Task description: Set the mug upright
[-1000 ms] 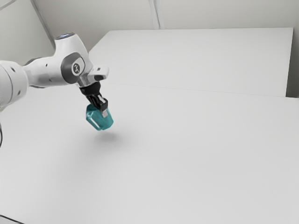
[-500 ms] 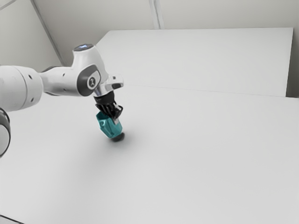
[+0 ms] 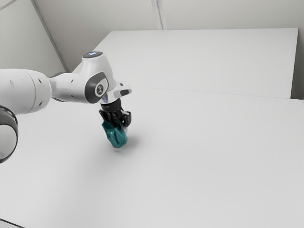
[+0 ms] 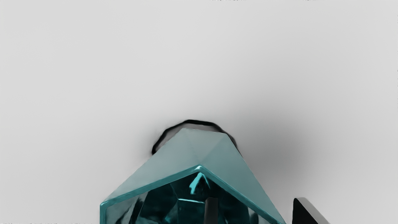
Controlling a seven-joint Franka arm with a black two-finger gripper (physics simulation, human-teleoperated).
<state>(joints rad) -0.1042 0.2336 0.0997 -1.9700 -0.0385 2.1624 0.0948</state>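
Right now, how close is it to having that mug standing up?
Looks done: the mug is mouth up. In hand: the fingers stand apart, one inside the mug, one outside, so letting go seems under way. Left: settling it if needed, and backing the arm away; I can't tell whether its base sits flat on the table.

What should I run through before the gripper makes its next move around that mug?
1. Mouth facing up: ok; the opening of the mug faces the hand.
2. Mug straight, no lean: cannot tell; it seems to lean slightly in the exterior view.
3. Base flat on the table: cannot tell; the contact is not clear.
4. Gripper open: ok; its fingers stand apart, with gaps beside the mug's wall.
5. Free to move sideways: not ok; one finger is inside the mouth, the other outside, so sideways motion would probably tip the mug.
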